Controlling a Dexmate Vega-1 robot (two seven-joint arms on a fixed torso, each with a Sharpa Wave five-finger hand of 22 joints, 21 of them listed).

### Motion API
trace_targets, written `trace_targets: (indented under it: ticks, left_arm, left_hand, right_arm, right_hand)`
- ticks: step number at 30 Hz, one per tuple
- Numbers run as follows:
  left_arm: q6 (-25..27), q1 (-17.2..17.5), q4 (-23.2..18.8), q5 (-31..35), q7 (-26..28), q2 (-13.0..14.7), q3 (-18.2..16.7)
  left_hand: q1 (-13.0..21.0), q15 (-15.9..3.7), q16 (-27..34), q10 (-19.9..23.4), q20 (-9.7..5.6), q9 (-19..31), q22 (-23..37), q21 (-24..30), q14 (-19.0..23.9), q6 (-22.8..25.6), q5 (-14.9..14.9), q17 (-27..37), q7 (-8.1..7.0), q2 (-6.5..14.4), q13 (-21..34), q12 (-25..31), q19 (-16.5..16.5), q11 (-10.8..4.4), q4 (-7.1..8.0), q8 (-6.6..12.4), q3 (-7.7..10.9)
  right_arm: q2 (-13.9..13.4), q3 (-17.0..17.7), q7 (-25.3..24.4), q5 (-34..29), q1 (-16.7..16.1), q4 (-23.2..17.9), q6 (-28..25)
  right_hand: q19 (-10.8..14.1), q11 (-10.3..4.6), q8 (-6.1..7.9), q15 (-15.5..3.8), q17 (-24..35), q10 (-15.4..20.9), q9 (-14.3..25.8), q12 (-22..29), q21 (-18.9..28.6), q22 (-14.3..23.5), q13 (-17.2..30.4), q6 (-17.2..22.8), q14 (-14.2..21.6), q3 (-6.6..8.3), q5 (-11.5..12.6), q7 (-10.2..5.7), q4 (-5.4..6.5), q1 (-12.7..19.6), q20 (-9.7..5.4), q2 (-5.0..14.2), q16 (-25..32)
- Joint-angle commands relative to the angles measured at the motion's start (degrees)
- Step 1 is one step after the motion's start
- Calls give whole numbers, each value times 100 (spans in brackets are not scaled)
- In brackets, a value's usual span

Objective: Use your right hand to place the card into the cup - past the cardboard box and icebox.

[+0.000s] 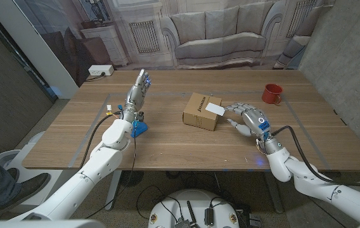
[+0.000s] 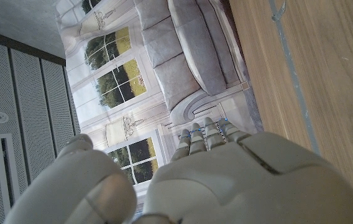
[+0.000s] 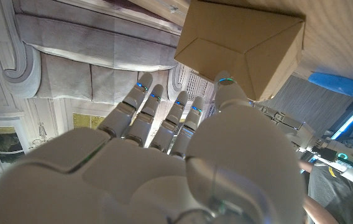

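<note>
Pick-up stage: the right hand (image 1: 248,119), fingers apart and holding nothing, reaches toward the card (image 1: 215,108) atop the cardboard box (image 1: 201,111); next, pinch it, then carry to the cup (image 1: 271,94).

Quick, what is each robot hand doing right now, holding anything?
Left robot hand: open, raised above the table, holding nothing.
Right robot hand: beside the cardboard box, fingers by the white card; whether it grips the card cannot be told.

cardboard box (image 1: 201,111) | dark printed word along its top face in the head view | too small and slanted to read | white card (image 1: 215,108) on top | no legible marks | other readable text: none
</note>
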Motion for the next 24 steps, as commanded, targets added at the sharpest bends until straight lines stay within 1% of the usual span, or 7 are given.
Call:
trace_targets:
  ticks: [1,10,19,24]
  left_arm:
    - [45,-23,54,-32,-18,-20,18]
    - [15,-55,85,-8,-34,-34,34]
    - [25,-76,101,32,-8,-31,40]
    - [75,-38,45,128,90,16,40]
  left_hand:
    - [32,5,2,21,31,6,18,-25,-28,31,4,16,-1,8,29,-18,11,14,9,-10,-8]
    - [34,13,2,20,35,6,18,-26,-28,27,3,16,3,13,29,-19,13,6,11,-13,-17]
    - [37,8,0,17,39,6,19,-29,-32,24,2,16,-5,17,30,-21,8,10,12,-15,-27]
    - [39,13,0,9,33,6,19,-29,-33,29,2,16,0,19,30,-24,11,8,12,-13,-32]
  right_arm:
    - [11,-111,-56,-46,157,99,130]
    - [120,-205,-200,-75,303,317,269]
    - [223,-320,-219,-123,451,439,309]
    - [270,-359,-221,-80,492,499,343]
  right_hand:
    - [44,4,-4,-854,19,-13,16,-33,26,34,17,43,67,-9,31,-11,13,23,-607,31,-3]
    - [65,5,-11,-846,22,-13,15,-43,32,36,16,43,99,-20,33,-11,25,15,-610,42,3]
    - [73,6,-16,-853,22,-15,14,-50,33,37,16,44,108,-24,35,-11,27,20,-610,47,0]
    - [80,6,-20,-854,22,-18,13,-56,35,38,16,40,118,-26,36,-11,28,22,-608,51,0]
